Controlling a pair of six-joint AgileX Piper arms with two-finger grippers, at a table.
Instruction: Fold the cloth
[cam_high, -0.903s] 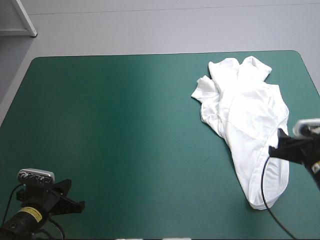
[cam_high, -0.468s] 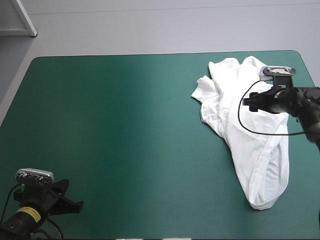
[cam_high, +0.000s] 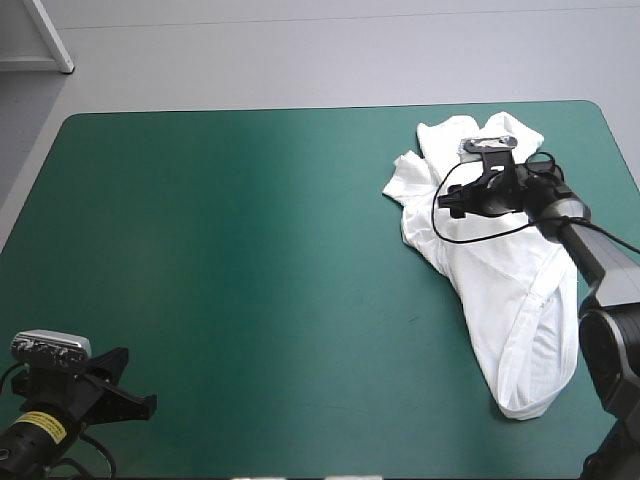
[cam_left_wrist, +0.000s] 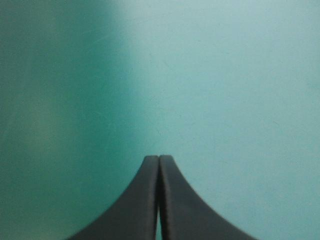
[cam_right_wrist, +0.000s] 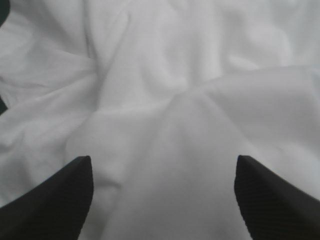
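Bunched layers, not one hem, is what I'd pinch with my right jaws, spread wide and empty over the crumpled T-shirt (cam_high: 500, 285); left jaws sit pressed together, empty.

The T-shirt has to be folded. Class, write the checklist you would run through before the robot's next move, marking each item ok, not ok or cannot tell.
1. Right gripper open: ok, its fingers stand wide apart.
2. Right gripper over the T-shirt: ok, white cloth fills the space between the fingers.
3. T-shirt spread flat: not ok, it lies as a crumpled heap on the table's right side.
4. T-shirt wholly on the teal-green cover: ok.
5. Left gripper free: ok, shut on nothing, over bare cover.
6. Which part of the T-shirt lies under the right gripper: cannot tell.
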